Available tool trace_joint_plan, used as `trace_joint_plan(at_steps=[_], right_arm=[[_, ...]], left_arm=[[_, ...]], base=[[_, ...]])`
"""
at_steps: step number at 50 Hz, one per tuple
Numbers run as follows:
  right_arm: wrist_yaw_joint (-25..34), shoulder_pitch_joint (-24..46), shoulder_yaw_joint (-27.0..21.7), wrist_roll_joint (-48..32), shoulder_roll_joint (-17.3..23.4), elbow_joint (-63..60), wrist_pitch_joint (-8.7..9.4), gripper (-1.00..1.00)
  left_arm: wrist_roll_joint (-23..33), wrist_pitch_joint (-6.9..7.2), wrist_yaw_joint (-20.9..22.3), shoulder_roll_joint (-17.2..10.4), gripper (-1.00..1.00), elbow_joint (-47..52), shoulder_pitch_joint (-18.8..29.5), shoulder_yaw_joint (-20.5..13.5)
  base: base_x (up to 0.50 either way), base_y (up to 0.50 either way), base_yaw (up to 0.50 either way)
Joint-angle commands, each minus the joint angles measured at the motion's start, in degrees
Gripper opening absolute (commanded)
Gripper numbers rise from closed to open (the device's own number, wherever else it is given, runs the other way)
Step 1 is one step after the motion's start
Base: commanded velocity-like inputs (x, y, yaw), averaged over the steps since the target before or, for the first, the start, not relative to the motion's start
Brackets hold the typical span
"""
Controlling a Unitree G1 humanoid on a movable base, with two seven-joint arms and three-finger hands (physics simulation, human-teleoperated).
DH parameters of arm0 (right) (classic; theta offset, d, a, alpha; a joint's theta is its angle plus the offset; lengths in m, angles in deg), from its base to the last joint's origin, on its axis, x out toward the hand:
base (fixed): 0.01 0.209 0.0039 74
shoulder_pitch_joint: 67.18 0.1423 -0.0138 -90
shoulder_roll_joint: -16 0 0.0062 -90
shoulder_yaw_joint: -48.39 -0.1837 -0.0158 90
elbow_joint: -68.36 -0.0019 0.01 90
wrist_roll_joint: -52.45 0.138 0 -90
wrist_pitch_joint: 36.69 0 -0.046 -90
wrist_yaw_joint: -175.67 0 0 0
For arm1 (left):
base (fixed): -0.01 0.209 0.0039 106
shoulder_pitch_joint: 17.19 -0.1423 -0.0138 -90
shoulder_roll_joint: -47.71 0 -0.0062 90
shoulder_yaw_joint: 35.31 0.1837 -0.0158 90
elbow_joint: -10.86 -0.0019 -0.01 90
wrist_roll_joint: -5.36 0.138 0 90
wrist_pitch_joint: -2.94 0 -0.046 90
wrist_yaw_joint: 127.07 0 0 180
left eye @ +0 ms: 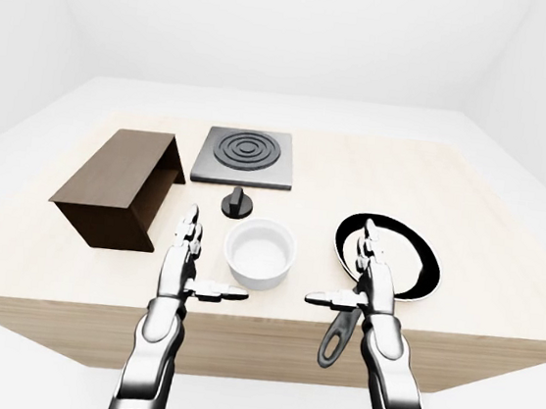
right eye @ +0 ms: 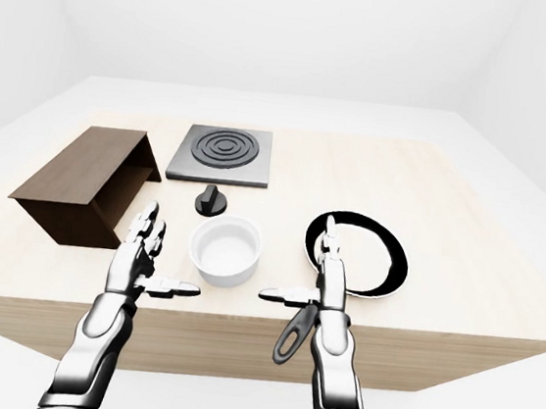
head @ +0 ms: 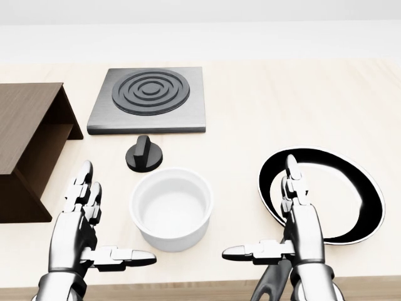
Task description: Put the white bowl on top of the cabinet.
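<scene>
Left hand: your left hand (head: pixel 84 229) is spread wide with nothing in it, fingers pointing toward the top of the head view and the thumb reaching right toward the bowl; it sits just left of the bowl, not touching it.
Right hand: your right hand (head: pixel 294 229) is likewise spread and empty, thumb pointing left toward the bowl, fingers lying over the left rim of the frying pan in the head view; whether they touch the pan you cannot tell.
White bowl: the white bowl (head: pixel 171 207) stands upright on the surface between your two hands, nearer the left one, and it holds nothing.
Cabinet: the cabinet (left eye: pixel 119 186) is a dark brown box at the left of the surface, its open side facing right, its flat top bare; nothing shows inside it.
Knob: a black knob (head: pixel 144 154) sits just above the bowl in the head view, apart from it.
Hotplate: the grey hotplate (head: pixel 150 98) lies above the knob.
Frying pan: the black frying pan (head: pixel 338 188) is right of the bowl, empty, its handle (left eye: pixel 334 337) hanging over the near edge.
Surface: the surface (left eye: pixel 493 225) has bare room at its right and along its top edge; your hands are close to its bottom edge in the eye views.
</scene>
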State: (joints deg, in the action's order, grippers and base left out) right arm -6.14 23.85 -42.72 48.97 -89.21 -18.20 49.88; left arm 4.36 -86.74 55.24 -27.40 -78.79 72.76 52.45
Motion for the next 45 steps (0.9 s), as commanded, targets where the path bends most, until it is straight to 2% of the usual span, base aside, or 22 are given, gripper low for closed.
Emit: trace_joint_plan(at_steps=[1,9,34,36,37,41,44,45], right_arm=[[-0.34,0.03,0.09,-0.71,0.02,0.36,-0.47,1.00],[-0.50,-0.18,0.19,-1.02,-0.05,0.38,-0.83,1.00],[-0.38,-0.51,0.55,-1.65,-0.24,0.70,-1.46,1.00],[0.47,-0.64,0.38,-0.18,-0.34,0.09,-0.72,1.00],[-0.41,-0.80,0.47,-1.09,-0.31,0.08,-1.52,1.00],[-0.56,-0.89,0.42,-0.99,-0.29,0.05,-1.55,1.00],[-0.49,-0.80,-0.04,-0.57,-0.05,-0.95,-0.43,1.00],[-0.60,-0.61,-0.68,-0.12,0.16,-1.89,0.64,1.00]], left_arm=[[0.07,-0.30,0.04,-0.08,1.00,-0.67,0.29,-0.10],[-0.05,-0.24,0.15,-0.14,1.00,-0.52,0.21,-0.19],[0.10,-0.35,0.11,-0.13,1.00,-0.98,0.46,-0.20],[0.08,-0.37,0.10,-0.15,1.00,-1.32,0.65,-0.21],[0.22,-0.47,-0.01,-0.12,1.00,-1.61,0.79,-0.14],[0.80,-0.42,-0.36,-0.01,1.00,-2.41,1.15,0.25],[1.47,0.44,-0.88,0.14,1.00,-1.41,0.95,0.67],[2.62,1.13,-1.93,0.27,1.00,-0.48,0.88,0.98]], base=[[0.00,0.00,0.00],[0.00,0.13,0.00],[0.00,0.34,0.00],[0.00,0.00,0.00],[0.00,0.00,0.00],[0.00,0.00,0.00],[0.00,0.00,0.00],[0.00,0.00,0.00]])
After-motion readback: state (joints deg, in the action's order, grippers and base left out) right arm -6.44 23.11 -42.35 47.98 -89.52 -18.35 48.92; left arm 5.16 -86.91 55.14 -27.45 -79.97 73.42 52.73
